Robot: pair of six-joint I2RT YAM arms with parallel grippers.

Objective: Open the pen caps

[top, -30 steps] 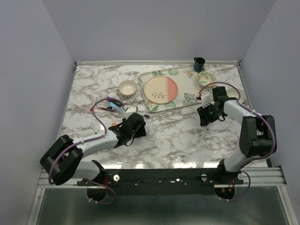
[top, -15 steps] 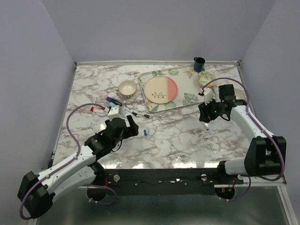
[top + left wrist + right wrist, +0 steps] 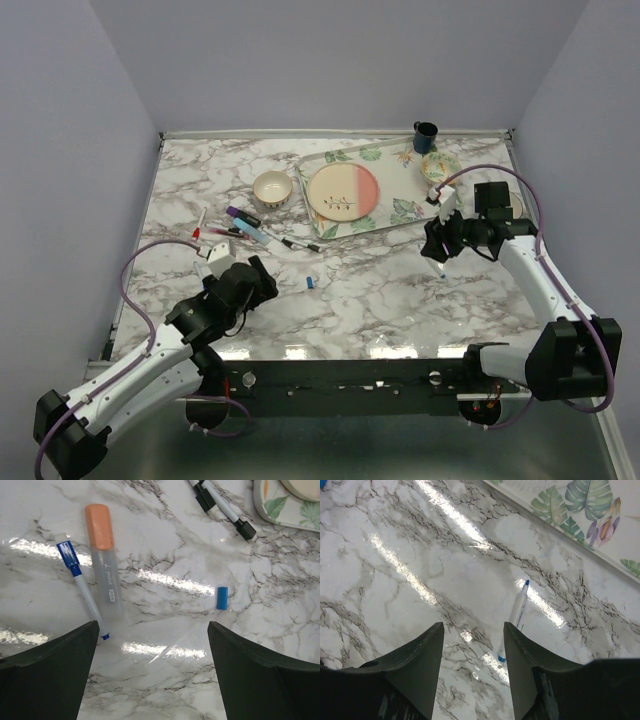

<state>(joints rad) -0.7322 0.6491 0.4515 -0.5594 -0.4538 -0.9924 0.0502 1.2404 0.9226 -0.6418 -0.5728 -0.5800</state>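
A loose blue pen cap lies on the marble table, ahead and right of my left gripper, which is open and holds nothing. In the left wrist view, an orange-capped pen and a thin blue-ended pen lie side by side, with two black-capped pens farther off. More pens are scattered at the left. My right gripper hangs open above the table. An uncapped white pen with a blue tip lies just beyond its right finger.
A floral tray carries a pink and cream plate. A small bowl stands to its left. A dark mug and a small dish sit at the back right.
My left gripper has opened wide and drawn back towards the near left, leaving the blue cap on the table. My right arm has risen higher above the table.
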